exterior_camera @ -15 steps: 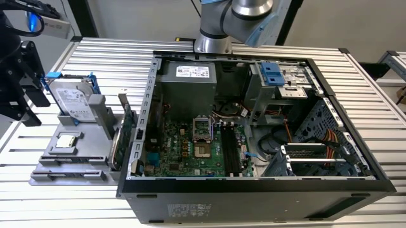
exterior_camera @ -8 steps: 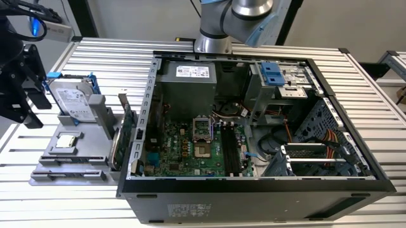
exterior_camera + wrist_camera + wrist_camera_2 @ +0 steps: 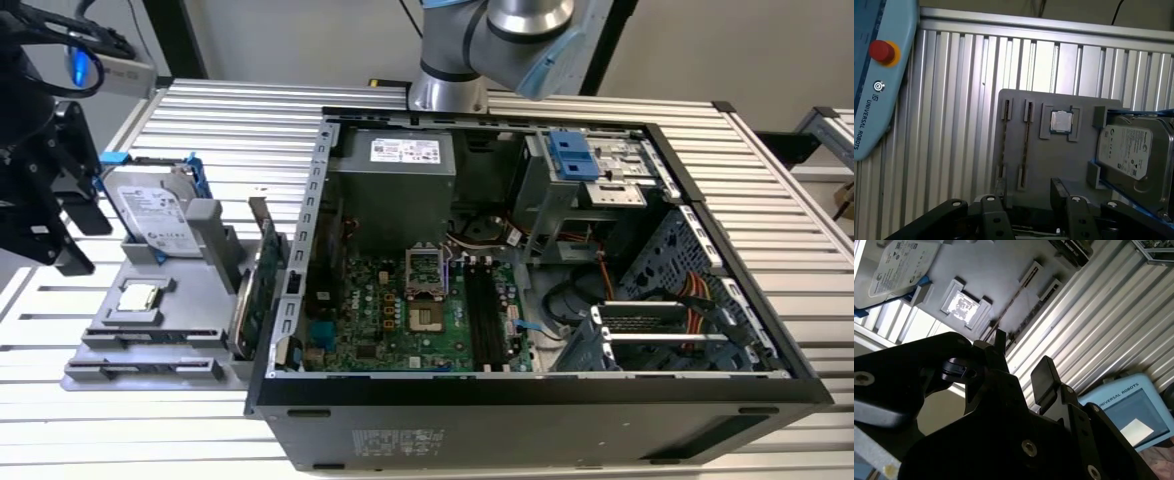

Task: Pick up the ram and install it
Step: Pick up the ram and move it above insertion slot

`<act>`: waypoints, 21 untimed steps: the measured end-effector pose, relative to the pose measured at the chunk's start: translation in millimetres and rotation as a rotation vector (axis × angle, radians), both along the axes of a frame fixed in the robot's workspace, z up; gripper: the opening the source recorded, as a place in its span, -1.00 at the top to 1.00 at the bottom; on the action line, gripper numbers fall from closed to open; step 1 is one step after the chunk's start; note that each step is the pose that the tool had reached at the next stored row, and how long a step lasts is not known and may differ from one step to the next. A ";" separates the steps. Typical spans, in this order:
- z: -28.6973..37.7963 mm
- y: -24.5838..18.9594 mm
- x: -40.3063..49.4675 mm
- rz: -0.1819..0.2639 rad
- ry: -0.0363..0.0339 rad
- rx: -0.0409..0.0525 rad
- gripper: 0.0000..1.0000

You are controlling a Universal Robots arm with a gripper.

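Where your jaws stand: the black two-finger gripper [image 3: 1021, 357] is parted wide; nothing sits between its fingers [image 3: 1044, 376]
Ram: the long, thin ram stick [image 3: 1025, 145], seen edge-on, stands in a narrow slot of the flat grey plastic tray [image 3: 1044, 165]; it lies ahead of your fingertips in both wrist views, ungripped
Tray: it rests on the ribbed aluminium table [image 3: 954, 110]; a square silver processor chip [image 3: 1060, 121] sits in a recess just beside the ram's slot; a silver hard drive in a blue frame [image 3: 1126, 150] stands past the chip
Case: the open black desktop computer case [image 3: 534, 405] lies just beside the tray, on the exterior view's right; its green motherboard [image 3: 387, 310] is exposed
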State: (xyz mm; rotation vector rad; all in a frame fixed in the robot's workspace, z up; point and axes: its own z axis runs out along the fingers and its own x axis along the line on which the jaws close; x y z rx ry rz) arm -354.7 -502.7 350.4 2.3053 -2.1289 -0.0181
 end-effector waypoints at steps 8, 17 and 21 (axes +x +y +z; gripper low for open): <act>-7.4 0.0 0.0 0.000 -0.0001 -0.0004 -1.00; -14.0 0.0 0.1 0.000 0.0001 -0.0038 -1.00; -16.3 0.0 0.1 0.000 -0.0001 -0.0045 -1.00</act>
